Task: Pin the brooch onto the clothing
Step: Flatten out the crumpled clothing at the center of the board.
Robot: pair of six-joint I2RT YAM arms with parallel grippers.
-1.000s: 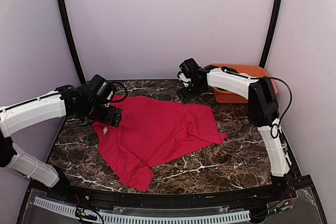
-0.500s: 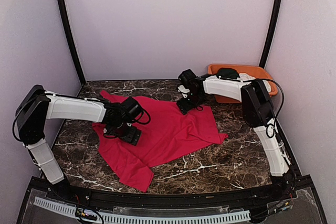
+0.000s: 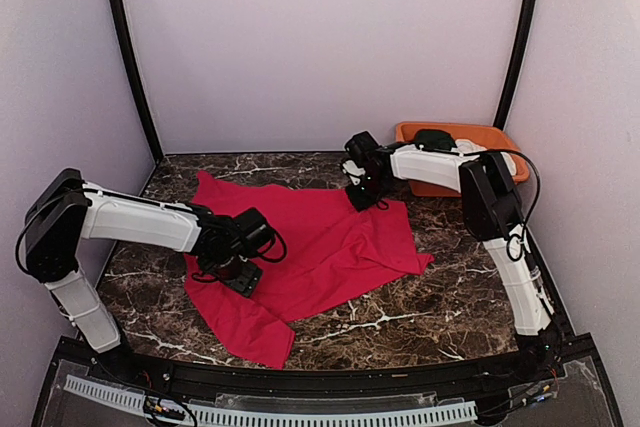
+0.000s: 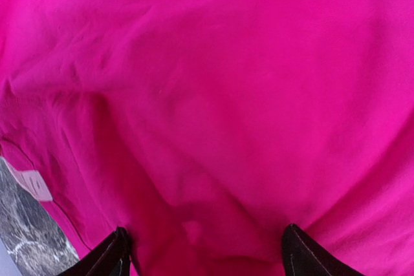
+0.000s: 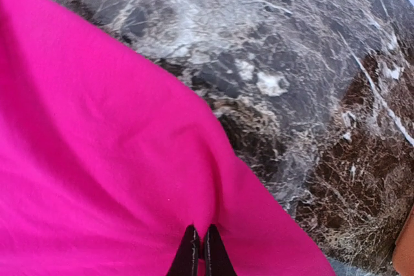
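The clothing (image 3: 320, 242), a bright red T-shirt, lies spread and creased on the dark marble table. My left gripper (image 3: 238, 275) is low over its near-left part. In the left wrist view its jaws (image 4: 204, 253) stand wide apart, open, with red cloth (image 4: 226, 95) bulging up between them. My right gripper (image 3: 362, 197) is at the shirt's far right edge. In the right wrist view it (image 5: 200, 256) is shut, pinching a fold of the red cloth (image 5: 97, 159) that puckers toward the tips. The brooch is out of view.
An orange basin (image 3: 470, 132) stands at the back right with a dark garment (image 3: 433, 137) in it. A white label (image 4: 35, 185) shows at the shirt's edge. Bare marble table (image 3: 450, 297) lies right of and in front of the shirt.
My left arm swung in from the left edge and down onto the shirt's near-left part. My right gripper lowered to the far edge and shut on the cloth. The shirt's back-left corner shifted slightly right.
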